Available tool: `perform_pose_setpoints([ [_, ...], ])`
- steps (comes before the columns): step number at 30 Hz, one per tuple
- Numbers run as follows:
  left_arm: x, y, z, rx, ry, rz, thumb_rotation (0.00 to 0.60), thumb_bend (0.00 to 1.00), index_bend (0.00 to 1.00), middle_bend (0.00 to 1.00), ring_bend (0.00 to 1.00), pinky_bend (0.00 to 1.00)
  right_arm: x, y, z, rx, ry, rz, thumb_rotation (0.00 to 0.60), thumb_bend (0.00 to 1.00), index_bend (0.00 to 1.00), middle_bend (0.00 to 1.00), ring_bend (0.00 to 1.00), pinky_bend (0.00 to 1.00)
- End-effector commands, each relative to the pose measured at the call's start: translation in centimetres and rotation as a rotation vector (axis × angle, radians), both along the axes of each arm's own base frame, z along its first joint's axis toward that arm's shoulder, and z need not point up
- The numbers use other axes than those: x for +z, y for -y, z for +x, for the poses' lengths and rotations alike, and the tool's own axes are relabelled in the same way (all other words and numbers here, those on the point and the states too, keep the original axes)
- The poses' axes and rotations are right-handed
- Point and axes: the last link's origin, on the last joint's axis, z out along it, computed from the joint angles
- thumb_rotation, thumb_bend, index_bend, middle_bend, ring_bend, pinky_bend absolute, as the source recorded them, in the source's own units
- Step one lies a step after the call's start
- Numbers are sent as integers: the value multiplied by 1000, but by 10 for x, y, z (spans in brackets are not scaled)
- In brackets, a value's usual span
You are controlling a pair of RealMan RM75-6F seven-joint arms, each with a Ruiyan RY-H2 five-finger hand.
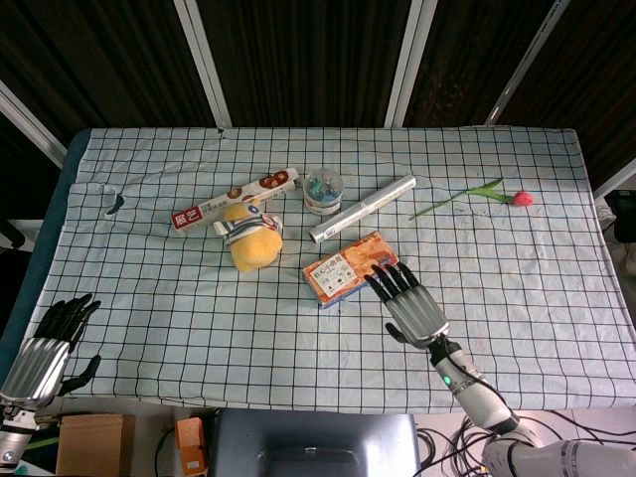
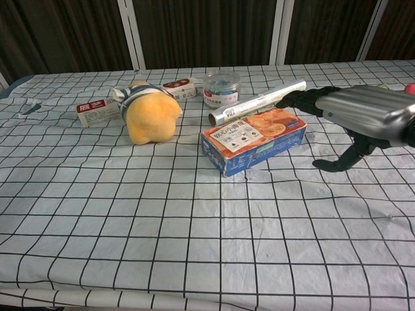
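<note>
My right hand [image 1: 411, 306] [image 2: 363, 116] hovers palm down over the checked cloth, fingers stretched out and apart, holding nothing. Its fingertips [image 1: 383, 278] reach the near right end of an orange and blue snack box [image 1: 347, 267] [image 2: 253, 138]; whether they touch it I cannot tell. My left hand [image 1: 48, 346] hangs off the table's near left corner, fingers loosely apart and empty, seen only in the head view. A yellow plush toy [image 1: 252, 243] [image 2: 150, 115] lies left of the box.
Behind the box lie a silver foil roll [image 1: 362, 208] [image 2: 257, 103], a small clear tub [image 1: 323, 189] [image 2: 221, 87] and a long red and white wrap box [image 1: 236, 199] [image 2: 98, 111]. A pink flower on a green stem [image 1: 475, 197] lies at the far right.
</note>
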Motion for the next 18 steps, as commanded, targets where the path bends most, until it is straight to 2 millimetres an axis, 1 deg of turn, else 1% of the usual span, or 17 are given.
perform_pose_setpoints([
  [1, 0, -1, 0, 1, 0, -1, 600, 397, 0, 0, 0, 0, 4, -1, -3, -10, 1, -1, 600, 243, 0, 0, 0, 50],
  [8, 1, -2, 1, -5, 5, 1, 600, 397, 0, 0, 0, 0, 11, 1, -7, -20, -4, -16, 600, 243, 0, 3, 0, 59],
  [9, 1, -2, 1, -8, 6, 1, 600, 397, 0, 0, 0, 0, 12, 2, -8, -20, -4, -19, 600, 243, 0, 42, 37, 121],
  [11, 1, -2, 1, -9, 4, 0, 600, 396, 0, 0, 0, 0, 15, 4, -5, -2, -3, -42, 600, 243, 0, 256, 325, 456],
  [12, 1, -2, 1, -8, 2, 1, 600, 397, 0, 0, 0, 0, 15, 4, -5, -8, 8, -38, 600, 243, 0, 455, 585, 716],
  [13, 1, -2, 1, -8, -1, 6, 600, 398, 0, 0, 0, 0, 15, 5, -4, -12, 12, -33, 600, 243, 2, 643, 814, 903],
  [14, 1, -2, 1, -9, -3, 11, 600, 398, 0, 0, 0, 0, 16, 6, -5, -12, 6, -38, 600, 243, 10, 763, 922, 971],
  [15, 1, -2, 1, -10, -4, 13, 600, 400, 0, 0, 0, 0, 16, 9, -5, -7, -13, -49, 600, 243, 31, 868, 985, 1000],
  [17, 1, -2, 2, -10, -1, 7, 600, 400, 0, 0, 0, 0, 13, 12, -3, -15, -29, -49, 600, 243, 82, 965, 1000, 1000],
  [18, 1, -2, 2, -10, 0, 5, 600, 399, 0, 0, 0, 0, 12, 15, -2, -21, -33, -45, 600, 252, 105, 991, 1000, 1000],
])
